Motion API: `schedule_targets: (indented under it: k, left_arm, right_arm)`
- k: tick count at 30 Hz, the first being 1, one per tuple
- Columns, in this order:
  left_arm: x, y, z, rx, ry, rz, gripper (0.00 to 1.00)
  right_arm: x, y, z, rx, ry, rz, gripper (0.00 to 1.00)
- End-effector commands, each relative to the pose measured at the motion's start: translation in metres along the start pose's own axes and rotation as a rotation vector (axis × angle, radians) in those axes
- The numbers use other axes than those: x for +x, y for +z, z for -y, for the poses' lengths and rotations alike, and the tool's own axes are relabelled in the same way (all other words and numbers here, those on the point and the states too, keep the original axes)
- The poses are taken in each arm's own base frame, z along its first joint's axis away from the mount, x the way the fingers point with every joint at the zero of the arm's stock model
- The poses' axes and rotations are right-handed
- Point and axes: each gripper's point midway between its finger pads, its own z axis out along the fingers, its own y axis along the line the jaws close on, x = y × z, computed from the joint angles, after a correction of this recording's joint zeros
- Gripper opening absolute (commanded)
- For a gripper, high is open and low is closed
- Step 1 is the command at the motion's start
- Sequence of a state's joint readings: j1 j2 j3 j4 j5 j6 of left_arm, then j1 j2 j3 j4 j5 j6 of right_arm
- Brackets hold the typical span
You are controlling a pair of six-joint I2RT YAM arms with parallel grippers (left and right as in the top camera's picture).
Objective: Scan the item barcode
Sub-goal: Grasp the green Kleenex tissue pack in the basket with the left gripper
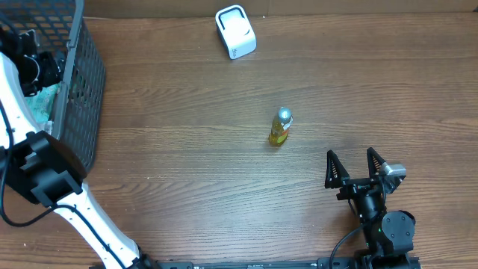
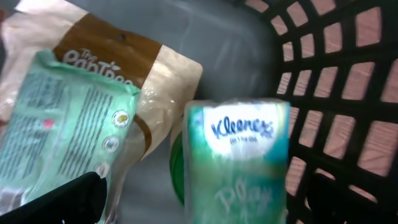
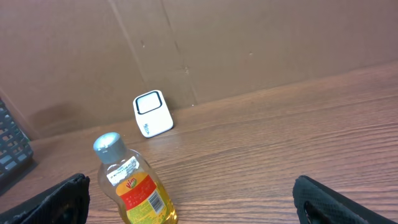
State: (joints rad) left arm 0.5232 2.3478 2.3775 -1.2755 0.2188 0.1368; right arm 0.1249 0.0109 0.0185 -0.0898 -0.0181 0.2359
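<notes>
While the left gripper [image 2: 205,208] hangs spread wide and empty inside the black plastic mesh basket [image 1: 82,90], far left of the small white box-shaped barcode scanner [image 1: 235,31], we judge the teal-and-white Kleenex tissue pack [image 2: 239,155] beneath it to be the likely item. The right gripper [image 1: 350,154], below and right of the scanner, is also wide open and holds nothing. A small clear plastic bottle of yellow liquid [image 1: 281,128] stands between it and the scanner. We see three risks: the soft pack may crumple or slip, the pale green printed pouch [image 2: 56,118] beside it may get pinched too, and a barcode turned away from the scanner won't read.
</notes>
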Motion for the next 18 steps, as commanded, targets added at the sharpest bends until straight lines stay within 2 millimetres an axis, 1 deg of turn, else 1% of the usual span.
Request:
schedule_targets:
  k: [1,5,13,16,18]
  left_arm:
    - [0.001,0.015,0.008,0.043,0.054,-0.013,1.00]
    - [0.003,0.025,0.007,0.045,0.052,-0.026,1.00]
    - [0.016,0.055,0.004,0.056,0.040,-0.093,1.00]
    - [0.020,0.063,0.002,0.059,0.035,-0.113,1.00]
    - [0.021,0.065,0.002,0.059,0.034,-0.117,0.99]
  right_arm:
    - [0.002,0.000,0.002,0.008,0.004,0.003,1.00]
    - [0.002,0.000,0.002,0.008,0.003,0.003,1.00]
    - [0.002,0.000,0.002,0.008,0.003,0.003,1.00]
    - [0.002,0.000,0.002,0.008,0.003,0.003,1.00]
    - [0.002,0.000,0.002,0.008,0.003,0.003,1.00]
